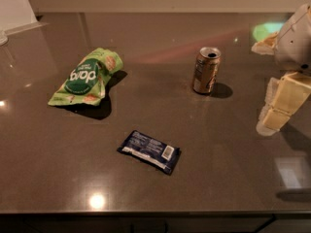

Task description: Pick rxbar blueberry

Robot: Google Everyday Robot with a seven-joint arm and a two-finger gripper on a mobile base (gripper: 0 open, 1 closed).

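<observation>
The rxbar blueberry (149, 151) is a small flat dark navy wrapper with white print and a barcode patch. It lies flat on the dark counter (218, 178), near the front, a little left of centre. The gripper (282, 106) is at the right edge of the view, cream-coloured, hanging well above the counter. It is well to the right of the bar and holds nothing that I can see.
A light-green snack bag (86, 76) with a dark green circle lies at the left. A gold-brown drink can (206, 70) stands upright behind and to the right of the bar. The counter's front edge runs along the bottom.
</observation>
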